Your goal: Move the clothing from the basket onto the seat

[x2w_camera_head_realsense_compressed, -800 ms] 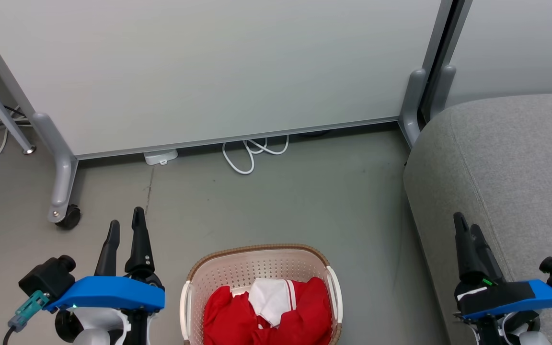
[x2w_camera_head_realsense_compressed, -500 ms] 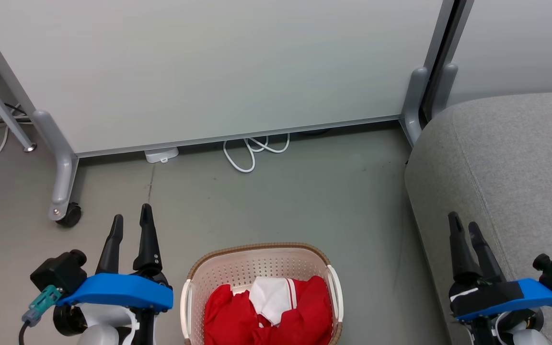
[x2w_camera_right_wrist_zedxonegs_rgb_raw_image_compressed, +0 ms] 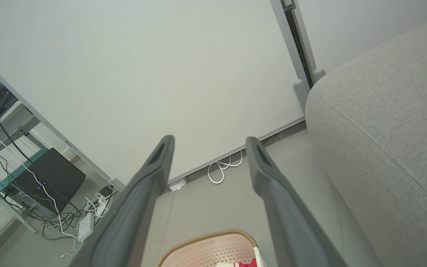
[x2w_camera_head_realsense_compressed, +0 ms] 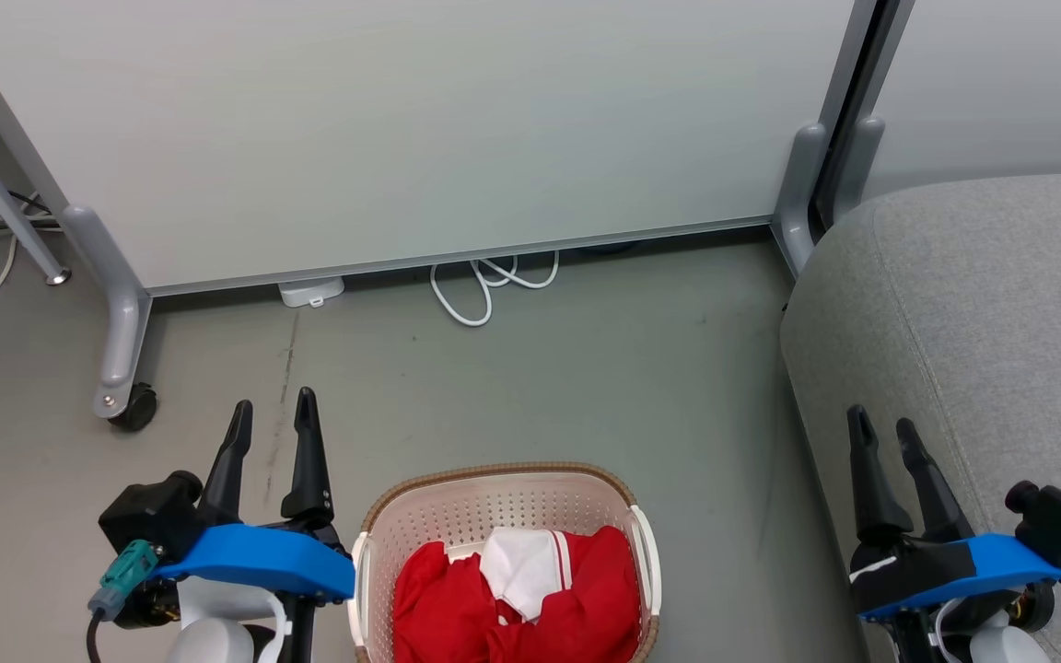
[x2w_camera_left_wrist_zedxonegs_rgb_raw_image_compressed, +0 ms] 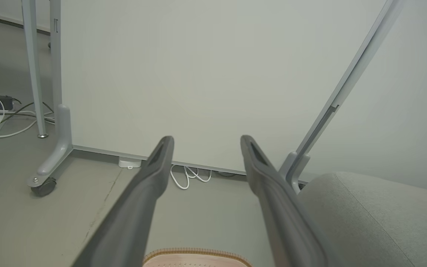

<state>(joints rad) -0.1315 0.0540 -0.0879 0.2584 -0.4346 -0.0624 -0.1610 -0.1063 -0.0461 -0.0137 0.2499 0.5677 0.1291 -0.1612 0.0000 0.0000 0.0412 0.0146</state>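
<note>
Red clothing (x2w_camera_head_realsense_compressed: pixel 530 603) with a white panel lies bunched in the cream basket (x2w_camera_head_realsense_compressed: pixel 402 525), which stands on the floor at the bottom centre of the head view. Its brown rim (x2w_camera_left_wrist_zedxonegs_rgb_raw_image_compressed: pixel 197 254) peeks in at the bottom of the left wrist view, and the basket (x2w_camera_right_wrist_zedxonegs_rgb_raw_image_compressed: pixel 213 248) shows low in the right wrist view too. The grey seat (x2w_camera_head_realsense_compressed: pixel 982 322) fills the right side. My left gripper (x2w_camera_head_realsense_compressed: pixel 273 414) stands open just left of the basket, empty. My right gripper (x2w_camera_head_realsense_compressed: pixel 880 428) stands open over the seat's left edge, empty.
A white partition panel (x2w_camera_head_realsense_compressed: pixel 402 129) on grey castor feet (x2w_camera_head_realsense_compressed: pixel 121 368) stands behind the basket. A white cable loop (x2w_camera_head_realsense_compressed: pixel 484 285) and a small white box (x2w_camera_head_realsense_compressed: pixel 311 292) lie at its base. Cables and a black box (x2w_camera_right_wrist_zedxonegs_rgb_raw_image_compressed: pixel 48 178) sit far left.
My left gripper has moved right, closer to the basket. My right gripper has shifted slightly left. The head camera has also tilted a little.
</note>
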